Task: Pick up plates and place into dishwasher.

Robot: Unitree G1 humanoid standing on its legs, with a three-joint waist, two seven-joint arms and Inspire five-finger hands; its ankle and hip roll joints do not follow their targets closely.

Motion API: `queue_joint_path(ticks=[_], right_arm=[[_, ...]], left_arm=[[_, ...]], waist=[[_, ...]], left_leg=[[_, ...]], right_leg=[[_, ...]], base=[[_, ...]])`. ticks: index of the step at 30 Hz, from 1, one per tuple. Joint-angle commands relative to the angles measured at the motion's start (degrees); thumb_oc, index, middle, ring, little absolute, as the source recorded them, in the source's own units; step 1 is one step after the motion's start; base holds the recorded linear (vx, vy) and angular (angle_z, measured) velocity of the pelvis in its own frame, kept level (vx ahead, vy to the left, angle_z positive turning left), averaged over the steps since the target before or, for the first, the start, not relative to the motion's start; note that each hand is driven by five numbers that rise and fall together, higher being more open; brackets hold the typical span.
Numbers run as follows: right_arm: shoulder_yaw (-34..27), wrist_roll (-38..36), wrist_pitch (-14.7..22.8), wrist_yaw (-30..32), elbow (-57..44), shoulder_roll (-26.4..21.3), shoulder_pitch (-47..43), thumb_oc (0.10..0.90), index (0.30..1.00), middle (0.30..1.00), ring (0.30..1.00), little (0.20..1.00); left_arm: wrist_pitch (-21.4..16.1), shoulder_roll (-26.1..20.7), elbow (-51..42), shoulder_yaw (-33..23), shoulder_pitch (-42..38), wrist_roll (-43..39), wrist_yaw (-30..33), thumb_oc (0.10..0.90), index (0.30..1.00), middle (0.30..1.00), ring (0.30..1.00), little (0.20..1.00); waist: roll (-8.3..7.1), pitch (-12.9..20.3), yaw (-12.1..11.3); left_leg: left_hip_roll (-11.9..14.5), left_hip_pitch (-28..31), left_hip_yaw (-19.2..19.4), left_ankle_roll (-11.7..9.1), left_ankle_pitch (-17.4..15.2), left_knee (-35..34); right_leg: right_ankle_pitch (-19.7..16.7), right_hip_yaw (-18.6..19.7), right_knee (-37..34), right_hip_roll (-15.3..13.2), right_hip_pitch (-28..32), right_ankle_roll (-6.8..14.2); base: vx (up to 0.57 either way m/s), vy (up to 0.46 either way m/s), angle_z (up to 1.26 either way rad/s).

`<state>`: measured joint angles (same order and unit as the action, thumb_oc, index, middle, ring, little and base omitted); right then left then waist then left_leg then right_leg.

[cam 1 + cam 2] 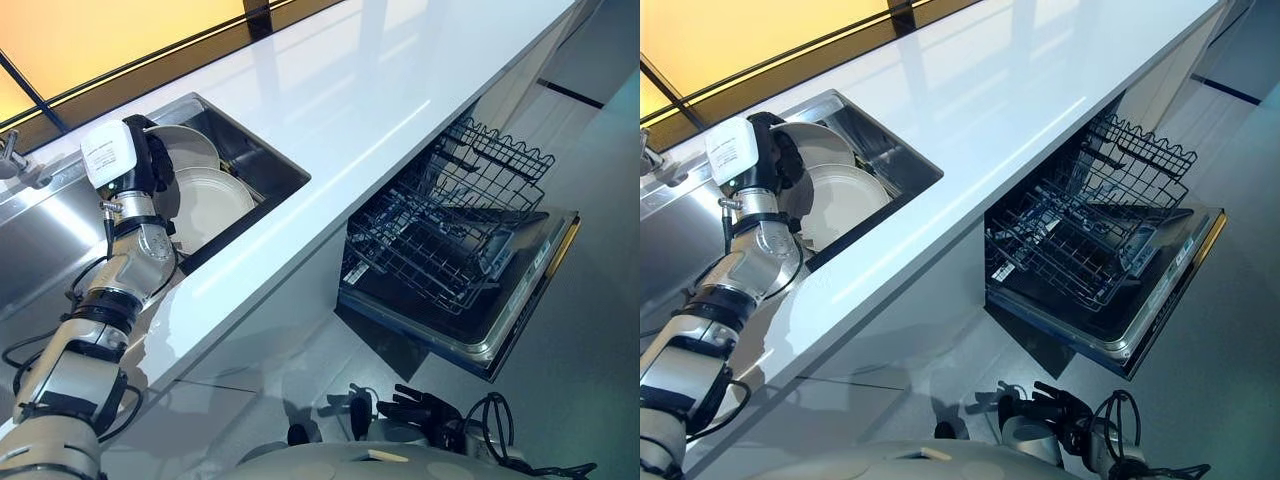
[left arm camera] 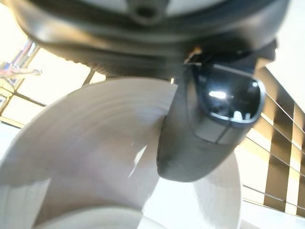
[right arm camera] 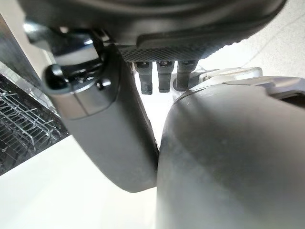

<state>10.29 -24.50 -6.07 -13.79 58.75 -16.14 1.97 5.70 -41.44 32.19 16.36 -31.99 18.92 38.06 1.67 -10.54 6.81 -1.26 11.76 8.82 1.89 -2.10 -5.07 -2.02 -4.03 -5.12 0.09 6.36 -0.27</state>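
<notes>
White and glossy, the table (image 1: pixel 330 110) runs along an amber-lit window, with a steel sink (image 1: pixel 262 160) set into it near its left end. Two pale plates lie in the sink: the nearer plate (image 1: pixel 212 200) overlaps the farther plate (image 1: pixel 185 145), which sits toward the sink's back wall. The left robot hand (image 1: pixel 155 165) reaches into the sink over the near-left rim and rests at the left edge of the plates, where the two overlap. In the left wrist view, its thumb (image 2: pixel 209 124) lies across the face of a plate (image 2: pixel 95 152), pressed against the pale surface; whether the fingers have closed behind the plate cannot be told.

Below the table's front edge, toward its right end, the dishwasher (image 1: pixel 470 320) stands with its door dropped open and its wire rack (image 1: pixel 450 220) pulled out over the door. The rack is well apart from the sink and the plates.

The right robot hand (image 1: pixel 420 408) hangs low near the grey floor, in front of the dishwasher, its fingers spread wide and holding nothing.
</notes>
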Motion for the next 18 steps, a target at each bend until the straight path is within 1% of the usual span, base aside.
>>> queue_joint_path(ticks=[1, 6, 8, 11, 12, 13, 15, 18], right_arm=[[-0.3, -1.3, 1.8, 0.4, -1.4, 0.2, 2.5, 0.8, 0.9, 0.9, 0.9, 0.9], [-1.0, -0.7, 2.2, 0.1, -0.9, 0.2, 2.9, 0.8, 0.9, 0.9, 0.9, 0.9], [-1.2, -0.4, 2.3, -0.2, -0.5, 0.1, 3.0, 0.8, 0.9, 0.9, 0.9, 0.9], [-1.4, 0.0, 2.7, -0.4, -0.1, 0.0, 3.2, 0.8, 0.9, 0.9, 0.9, 0.9], [-1.6, 0.0, 3.2, -0.9, 0.2, -0.2, 3.4, 0.8, 0.9, 0.9, 0.9, 0.9], [-1.6, 0.0, 3.3, -1.0, 0.2, -0.2, 3.4, 0.8, 0.9, 0.9, 0.9, 0.9], [-1.6, -0.6, 3.3, -1.1, -0.3, -0.4, 3.4, 0.8, 0.9, 0.9, 0.9, 0.9], [-1.7, -1.3, 3.2, -1.2, -0.9, -0.7, 3.5, 0.8, 0.9, 0.9, 0.9, 0.9]], left_arm=[[-4.4, -6.5, -3.8, -5.1, 0.3, 0.9, 3.4, 0.1, 0.3, 0.3, 0.3, 0.2], [-5.5, -9.6, -6.3, -8.4, 1.3, 1.9, 5.4, 0.1, 0.3, 0.3, 0.3, 0.2], [-5.3, -10.7, -7.2, -9.8, 1.5, 2.5, 6.3, 0.1, 0.3, 0.3, 0.3, 0.2], [-3.3, -12.4, -7.3, -11.2, 1.5, 2.8, 6.4, 0.1, 0.3, 0.3, 0.3, 0.2], [-2.1, -13.8, -6.4, -11.3, 1.0, 3.1, 5.5, 0.1, 0.3, 0.3, 0.3, 0.2], [-1.7, -14.1, -6.2, -11.2, 0.8, 3.4, 5.4, 0.1, 0.3, 0.3, 0.3, 0.2], [0.1, -16.2, -5.2, -10.6, -0.4, 3.4, 4.4, 0.1, 0.3, 0.3, 0.3, 0.2], [2.5, -18.6, -3.9, -9.8, -1.5, 6.0, 2.0, 0.1, 0.3, 0.3, 0.3, 0.2]], waist=[[1.94, 5.8, -0.6], [2.27, 6.2, -0.8], [2.38, 6.3, -0.9], [2.52, 6.4, -1.0], [2.66, 6.5, -0.9], [2.67, 6.5, -0.9], [2.81, 6.7, -0.8], [2.99, 6.8, -0.6]], left_leg=[[-2.6, -3.7, -1.7, -0.4, -4.2, 2.7], [-2.4, -3.5, -2.1, -0.6, -3.8, 1.9], [-2.3, -3.5, -2.2, -0.7, -3.7, 1.6], [-2.4, -3.3, -2.4, -0.7, -3.3, 1.1], [-2.3, -3.3, -2.4, -0.8, -3.2, 0.9], [-2.3, -3.2, -2.4, -0.8, -3.2, 0.9], [-2.3, -3.3, -2.5, -0.8, -3.1, 0.7], [-2.3, -3.4, -2.3, -0.8, -3.1, 0.6]], right_leg=[[8.4, -0.8, 7.0, 1.5, -2.0, 4.3], [8.6, -1.1, 6.8, 1.4, -1.8, 4.2], [8.7, -1.2, 6.9, 1.4, -1.8, 4.2], [8.6, -1.2, 6.5, 1.5, -1.5, 4.2], [8.5, -1.4, 6.4, 1.5, -1.5, 4.2], [8.5, -1.4, 6.4, 1.5, -1.4, 4.2], [8.5, -1.3, 6.3, 1.5, -1.5, 4.2], [8.4, -1.1, 6.2, 1.5, -1.7, 4.3]], base=[[0.0, 0.0, 0.0], [0.0, 0.0, 0.0], [0.0, 0.0, 0.0], [0.01, 0.006, 0.02], [0.02, 0.015, 0.05], [0.02, 0.012, 0.05], [0.03, 0.011, 0.04], [0.01, 0.006, 0.01]])
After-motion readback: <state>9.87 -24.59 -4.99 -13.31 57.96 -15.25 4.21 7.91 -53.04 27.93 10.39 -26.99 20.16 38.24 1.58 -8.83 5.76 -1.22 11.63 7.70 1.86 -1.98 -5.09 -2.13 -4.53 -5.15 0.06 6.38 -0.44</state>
